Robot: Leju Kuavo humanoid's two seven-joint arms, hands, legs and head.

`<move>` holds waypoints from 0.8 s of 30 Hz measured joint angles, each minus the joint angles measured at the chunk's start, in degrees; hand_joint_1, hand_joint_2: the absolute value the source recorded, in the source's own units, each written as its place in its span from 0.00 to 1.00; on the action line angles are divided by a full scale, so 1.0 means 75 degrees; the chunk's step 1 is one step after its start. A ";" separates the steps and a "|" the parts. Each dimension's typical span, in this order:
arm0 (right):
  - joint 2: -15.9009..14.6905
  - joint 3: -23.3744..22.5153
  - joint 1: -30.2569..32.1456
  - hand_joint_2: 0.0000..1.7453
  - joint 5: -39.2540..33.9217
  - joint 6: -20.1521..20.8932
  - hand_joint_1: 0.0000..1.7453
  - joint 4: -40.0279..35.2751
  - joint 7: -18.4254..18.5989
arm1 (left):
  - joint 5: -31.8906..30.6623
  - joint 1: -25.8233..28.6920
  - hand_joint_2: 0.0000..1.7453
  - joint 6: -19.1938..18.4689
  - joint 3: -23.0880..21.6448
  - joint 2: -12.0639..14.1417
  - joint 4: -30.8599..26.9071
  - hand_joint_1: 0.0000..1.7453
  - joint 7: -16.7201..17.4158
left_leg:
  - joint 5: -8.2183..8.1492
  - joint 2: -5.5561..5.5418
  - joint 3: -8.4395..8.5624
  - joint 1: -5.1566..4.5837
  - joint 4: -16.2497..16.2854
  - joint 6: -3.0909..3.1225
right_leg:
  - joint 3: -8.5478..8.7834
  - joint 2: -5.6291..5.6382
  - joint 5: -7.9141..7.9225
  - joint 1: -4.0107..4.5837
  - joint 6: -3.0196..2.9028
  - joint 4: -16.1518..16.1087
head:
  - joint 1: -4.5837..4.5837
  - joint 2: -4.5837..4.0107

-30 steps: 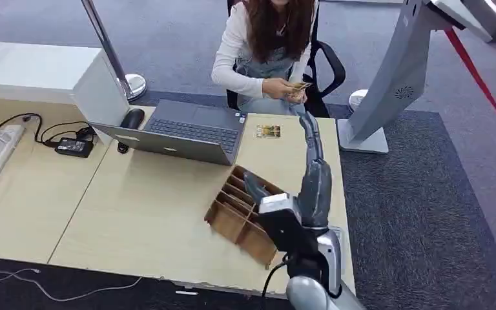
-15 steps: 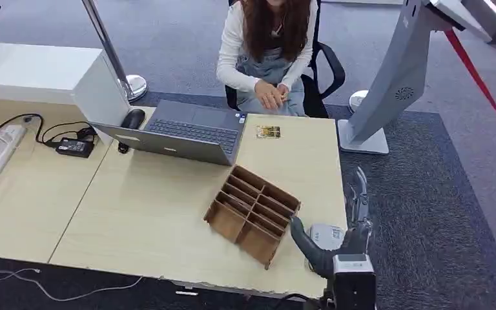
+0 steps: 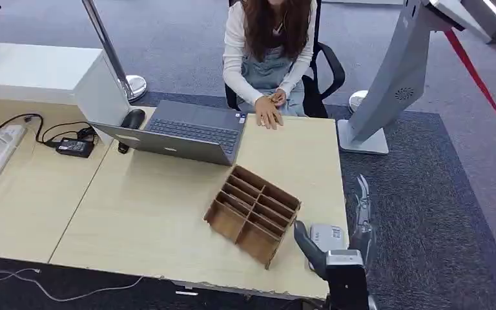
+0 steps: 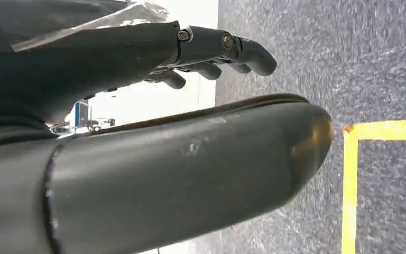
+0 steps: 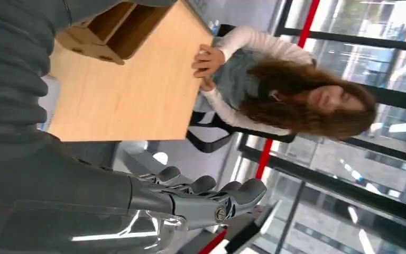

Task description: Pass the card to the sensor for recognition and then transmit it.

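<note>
**Pale wood desk, robot's right hand off its corner, card out of sight**

Pale wood covers the desk (image 3: 155,213), and everything below is placed against it. On its near right part sits a brown wooden divider box (image 3: 253,215); just beside that, at the desk's near right corner, lies a small white sensor unit (image 3: 327,235). A grey laptop (image 3: 181,132) stands at the far side, and a seated person's hand (image 3: 268,117) lies flat on the far edge where the card would be; whether it covers the card cannot be told.

From the head view, the right hand (image 3: 355,239) hangs just off the desk's near right corner, above the carpet, thumb and fingers apart and holding nothing. Its wrist view adds what the head view lacks: the fingers (image 5: 211,193) lie straight, with the desk's top surface, the box and the person beyond them.

Over grey carpet with a yellow floor line (image 4: 386,137), the left wrist view shows the left hand (image 4: 190,90), its fingers lightly bent, spread from the thumb and empty.
</note>
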 joint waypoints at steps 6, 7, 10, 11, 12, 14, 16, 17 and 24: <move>-0.0245 0.0017 -0.0176 1.00 -0.0944 0.0006 0.00 0.0489 0.0242 | 0.0320 -0.0049 0.00 0.0148 -0.0003 -0.0070 0.0169 0.00 0.0000 | 0.0000 -0.0001 0.0000 -0.0001 0.0000 0.0000 | 0.0000 0.0000 0.0001 0.0000 0.0000 0.0000 | 0.0000 0.0000; -0.0286 0.0015 -0.0218 1.00 -0.1094 0.0006 0.00 0.0624 0.0242 | 0.0400 -0.0053 0.00 0.0222 -0.0003 -0.0070 0.0169 0.00 0.0000 | 0.0000 -0.0001 0.0000 -0.0001 0.0000 0.0000 | 0.0001 0.0000 0.0000 0.0000 0.0000 0.0000 | 0.0000 0.0000; -0.0318 0.0023 -0.0369 1.00 -0.1253 0.0006 0.00 0.0979 0.0222 | 0.0539 -0.0055 0.00 0.0370 -0.0006 -0.0070 0.0169 0.00 0.0000 | 0.0000 -0.0001 0.0000 0.0000 0.0000 0.0000 | 0.0000 0.0000 0.0000 0.0000 0.0000 0.0000 | 0.0000 0.0000; -0.0321 0.0041 -0.0421 1.00 -0.1274 0.0006 0.00 0.1122 0.0196 | 0.0548 -0.0056 0.00 0.0390 -0.0006 -0.0070 0.0169 0.00 0.0000 | 0.0000 -0.0001 0.0000 0.0000 0.0000 0.0000 | 0.0000 0.0000 0.0000 0.0001 0.0000 0.0000 | 0.0000 0.0000; -0.0321 0.0058 -0.0451 1.00 -0.1294 0.0006 0.00 0.1225 0.0181 | 0.0565 -0.0056 0.00 0.0399 -0.0006 -0.0070 0.0169 0.00 0.0000 | 0.0000 -0.0001 0.0000 0.0000 0.0000 0.0000 | 0.0000 0.0000 0.0000 0.0000 0.0000 0.0000 | 0.0000 0.0000; -0.0327 0.0073 -0.0476 1.00 -0.1294 0.0006 0.00 0.1364 0.0146 | 0.0589 -0.0055 0.00 0.0408 -0.0006 -0.0070 0.0169 0.00 0.0000 | 0.0000 -0.0002 -0.0001 0.0000 0.0000 0.0000 | 0.0001 -0.0001 0.0000 0.0001 0.0000 0.0000 | 0.0000 0.0003; -0.0303 0.0084 -0.0518 1.00 -0.1291 0.0006 0.00 0.1507 0.0097 | 0.0606 -0.0056 0.00 0.0405 -0.0012 -0.0073 0.0169 0.00 0.0000 | 0.0000 -0.0002 0.0000 0.0000 0.0000 0.0000 | 0.0001 0.0000 0.0000 0.0001 0.0000 0.0000 | 0.0000 0.0000; -0.0286 0.0084 -0.0523 1.00 -0.1291 0.0006 0.00 0.1591 0.0073 | 0.0609 -0.0059 0.00 0.0405 -0.0020 -0.0073 0.0169 0.00 0.0000 | 0.0000 -0.0001 0.0000 0.0000 0.0000 0.0000 | 0.0000 0.0000 -0.0001 0.0001 0.0000 0.0000 | 0.0000 0.0000; -0.0271 0.0079 -0.0516 1.00 -0.1405 0.0003 0.00 0.1912 -0.0221 | 0.0615 -0.0063 0.00 0.0210 -0.0154 -0.0073 0.0178 0.00 0.0000 | 0.0000 -0.0001 0.0000 0.0000 0.0000 0.0000 | -0.0001 -0.0001 -0.0001 0.0000 0.0001 0.0000 | 0.0000 0.0000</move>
